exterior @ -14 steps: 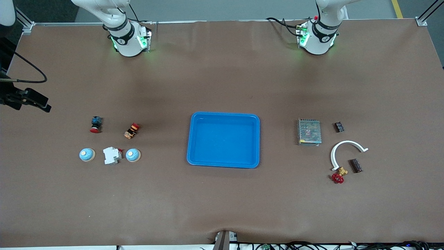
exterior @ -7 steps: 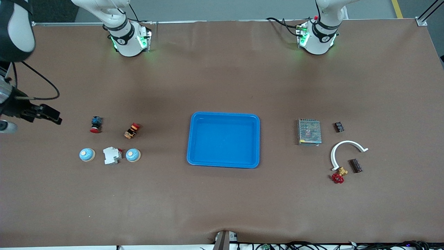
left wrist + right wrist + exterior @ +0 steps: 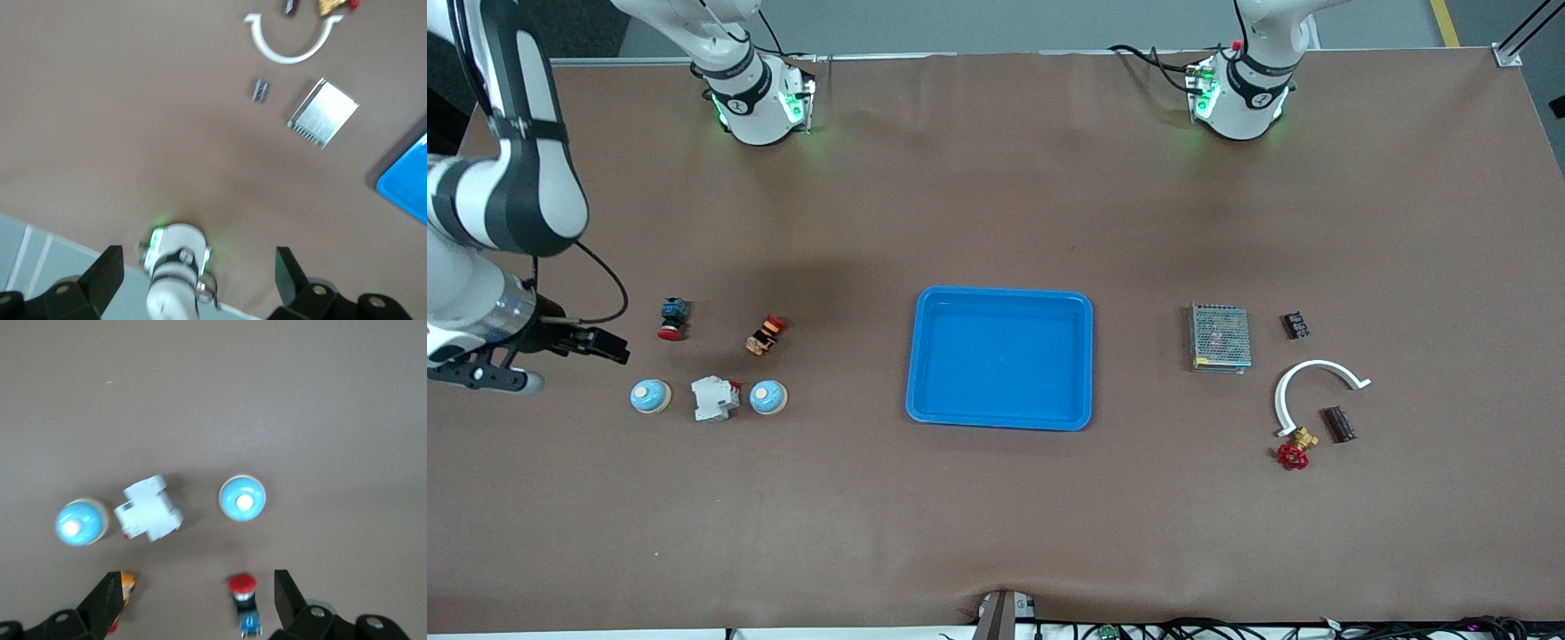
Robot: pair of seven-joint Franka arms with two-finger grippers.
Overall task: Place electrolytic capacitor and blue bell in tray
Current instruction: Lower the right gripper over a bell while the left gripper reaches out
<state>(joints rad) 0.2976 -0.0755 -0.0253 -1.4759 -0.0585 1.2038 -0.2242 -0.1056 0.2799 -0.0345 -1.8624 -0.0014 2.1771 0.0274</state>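
Observation:
Two blue bells lie near the right arm's end of the table, one (image 3: 650, 396) nearer that end, the other (image 3: 767, 396) nearer the tray; both show in the right wrist view (image 3: 242, 498) (image 3: 81, 521). The bright blue tray (image 3: 925, 356) sits mid-table and is empty. Two small dark parts (image 3: 1296, 324) (image 3: 1338, 424) lie near the left arm's end; I cannot tell which is the capacitor. My right gripper (image 3: 489, 378) (image 3: 193, 600) is open and empty, up in the air beside the bells. My left gripper (image 3: 193, 280) is open and empty, high over its own base, out of the front view.
A white breaker (image 3: 713, 397) lies between the bells. A red-capped button (image 3: 672, 320) and an orange switch (image 3: 764, 334) lie farther from the camera. A grey mesh box (image 3: 1219, 336), a white arc (image 3: 1312, 382) and a red-handled valve (image 3: 1294, 452) lie near the left arm's end.
My right arm has swung in from the table's end toward the bells, and its gripper has come closer to them. The left arm has moved a little; all the parts are still.

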